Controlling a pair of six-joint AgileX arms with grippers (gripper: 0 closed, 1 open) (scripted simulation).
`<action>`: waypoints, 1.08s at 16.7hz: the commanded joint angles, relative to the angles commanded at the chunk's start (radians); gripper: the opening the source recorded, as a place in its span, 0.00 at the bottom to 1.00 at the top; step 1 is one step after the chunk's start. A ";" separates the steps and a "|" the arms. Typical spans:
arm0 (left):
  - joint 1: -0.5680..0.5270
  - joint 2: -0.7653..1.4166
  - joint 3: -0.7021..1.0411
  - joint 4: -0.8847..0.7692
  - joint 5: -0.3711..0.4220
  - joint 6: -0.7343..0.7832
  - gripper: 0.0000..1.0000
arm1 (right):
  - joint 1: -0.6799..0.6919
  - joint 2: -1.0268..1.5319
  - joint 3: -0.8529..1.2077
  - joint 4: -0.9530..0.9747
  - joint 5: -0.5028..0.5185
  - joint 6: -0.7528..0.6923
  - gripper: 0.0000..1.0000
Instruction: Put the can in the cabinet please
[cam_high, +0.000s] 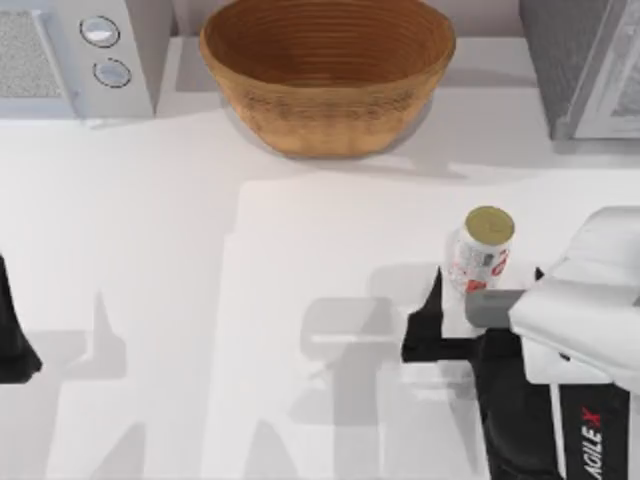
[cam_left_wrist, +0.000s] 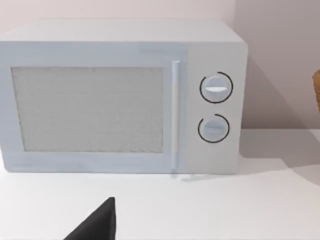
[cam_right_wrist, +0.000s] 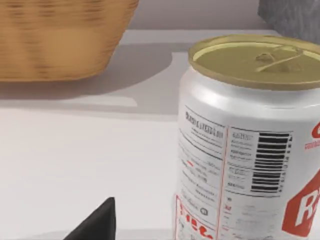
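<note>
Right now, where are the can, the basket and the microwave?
can (cam_high: 487, 226), top view, gold lid.
basket (cam_high: 325, 115), top view, front outer wall.
microwave (cam_left_wrist: 87, 109), left wrist view, door window.

one can (cam_high: 483, 252), one woven basket (cam_high: 327, 72), one microwave (cam_left_wrist: 122, 97), one grey cabinet (cam_high: 580, 65)

Right arm (cam_high: 575, 320) showing white shell, grey block, black lower body bearing white-red "AGILE·X" lettering; left arm (cam_high: 12, 335) appearing plain black, maybe.
</note>
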 joint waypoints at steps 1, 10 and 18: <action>0.000 0.000 0.000 0.000 0.000 0.000 1.00 | -0.009 0.002 0.012 -0.007 -0.010 -0.002 1.00; 0.000 0.000 0.000 0.000 0.000 0.000 1.00 | -0.150 0.035 0.179 -0.118 -0.150 -0.031 1.00; 0.000 0.000 0.000 0.000 0.000 0.000 1.00 | -0.150 0.035 0.179 -0.118 -0.150 -0.031 0.55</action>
